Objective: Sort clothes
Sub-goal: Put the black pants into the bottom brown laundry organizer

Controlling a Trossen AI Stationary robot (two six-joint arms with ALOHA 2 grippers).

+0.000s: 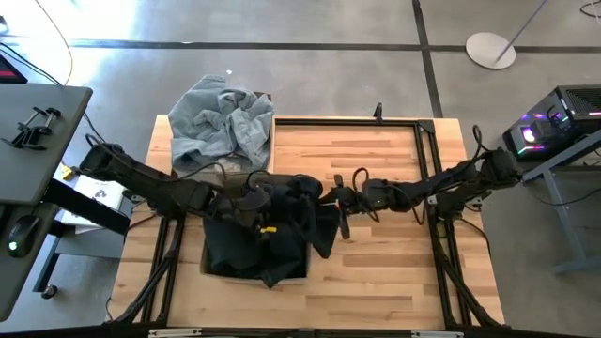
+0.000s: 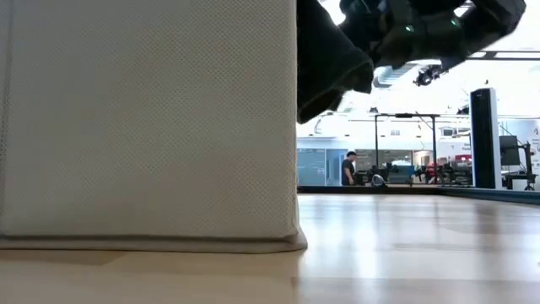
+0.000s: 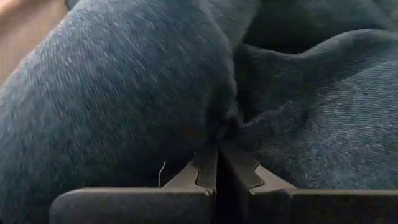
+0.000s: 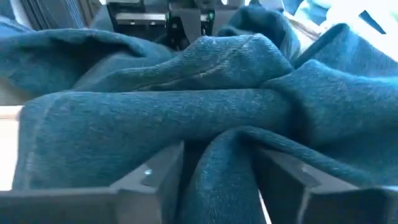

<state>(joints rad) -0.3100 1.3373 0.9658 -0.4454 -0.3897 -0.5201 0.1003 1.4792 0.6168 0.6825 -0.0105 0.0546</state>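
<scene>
A fold of dark denim (image 3: 124, 93) fills the left wrist view, pinched between the left pincer's (image 3: 217, 163) closed fingers. Across from it, the right pincer (image 4: 217, 180) stands part open, a ridge of the same dark garment (image 1: 282, 221) between its fingers (image 4: 155, 174). The garment hangs over the near beige bin (image 2: 152, 118), which blocks most of the low view. Beyond, pale blue denim (image 1: 221, 117) heaps in the far bin at the tabletop's (image 1: 376, 272) back edge.
</scene>
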